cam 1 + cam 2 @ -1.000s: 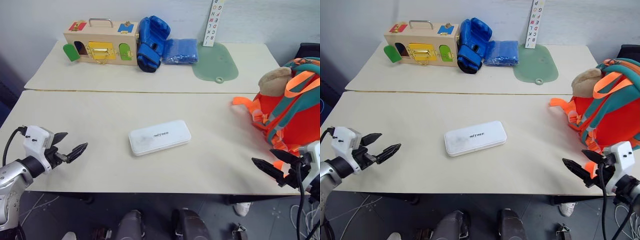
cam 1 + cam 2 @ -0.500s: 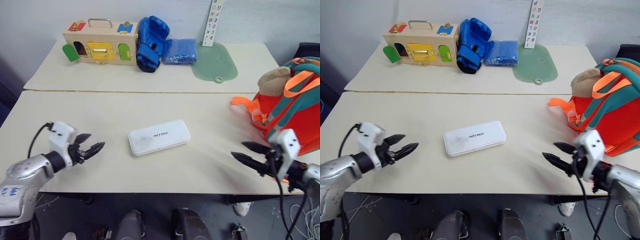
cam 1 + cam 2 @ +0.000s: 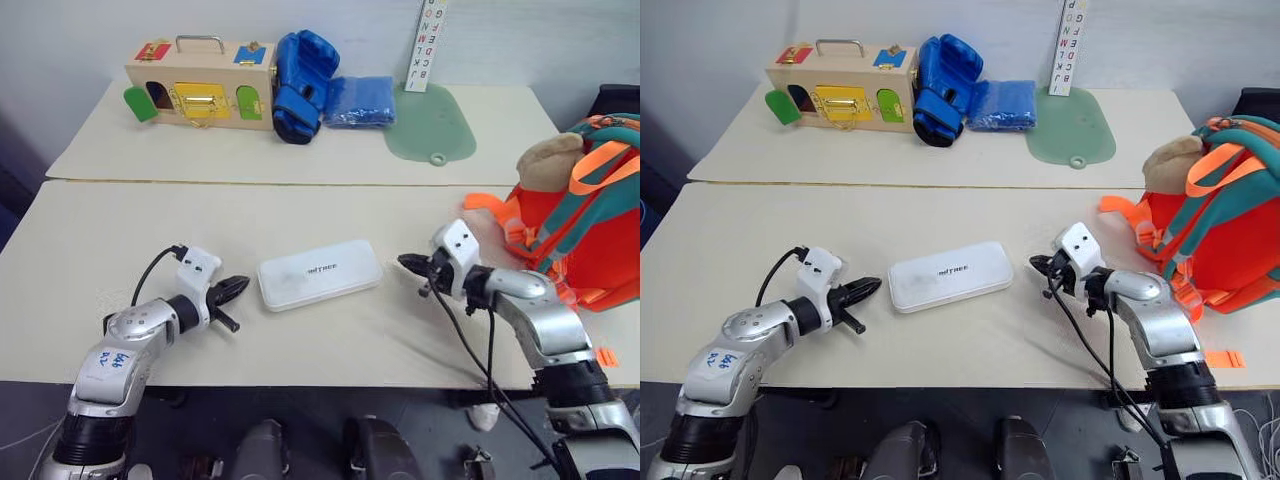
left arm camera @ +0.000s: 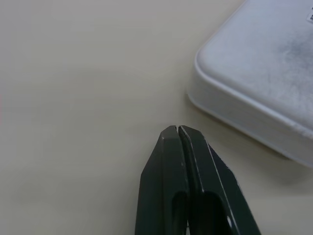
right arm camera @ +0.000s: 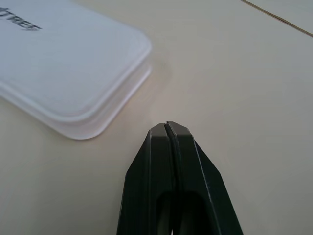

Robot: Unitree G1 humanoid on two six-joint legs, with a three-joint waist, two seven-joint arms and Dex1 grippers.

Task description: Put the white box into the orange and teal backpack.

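**White box flanked end-to-end by both closed grippers**

The white box is seen lying flat on the near worktop, about midway across it, long axis running left to right and slightly skewed, right end a little farther from the robot. The left gripper is placed just beside the box's left short end, pointing at it, apart from it; fingers are pressed together on nothing. The right gripper is placed near the right short end, a slightly wider gap left, also pointing inward; its fingers are likewise shut and empty. The left is judged marginally nearer. With both tips aimed along the long axis, a two-sided squeeze or push on the ends is judged the likely next step. The orange and teal backpack stands at the worktop's right edge, well apart from the box, beyond the right arm; its opening cannot be made out.
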